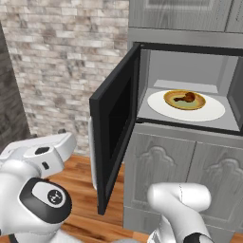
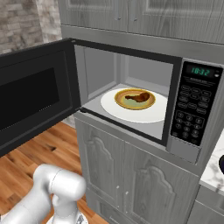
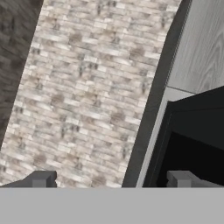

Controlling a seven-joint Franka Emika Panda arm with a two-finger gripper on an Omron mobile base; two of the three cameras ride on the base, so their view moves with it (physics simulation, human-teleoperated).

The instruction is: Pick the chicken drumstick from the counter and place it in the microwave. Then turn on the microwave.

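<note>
The chicken drumstick [image 1: 186, 98] [image 2: 139, 97] lies in a yellow-brown bowl [image 1: 167, 97] [image 2: 120, 97] on the white turntable [image 1: 213, 111] [image 2: 153, 114] inside the microwave [image 1: 185, 129] [image 2: 192, 149]. The black windowed door [image 1: 116, 123] [image 2: 30, 92] stands swung wide open to the left. The keypad [image 2: 190, 118] sits under a lit green display [image 2: 200, 71]. My gripper [image 3: 110, 179] is open with nothing between its fingertips [image 3: 41, 178]. It is out to the left of the door, facing the brick wall with the door's edge [image 3: 192, 148] on its right. A sliver of the counter [image 2: 214, 175] shows at the lower right.
Grey panelled cabinet fronts [image 1: 190, 171] [image 2: 131, 170] run below the microwave, and more cabinets [image 2: 144, 17] hang above it. A brick wall [image 1: 61, 61] stands at the left over a wooden floor [image 1: 76, 180]. The open door juts out into the space beside the arm.
</note>
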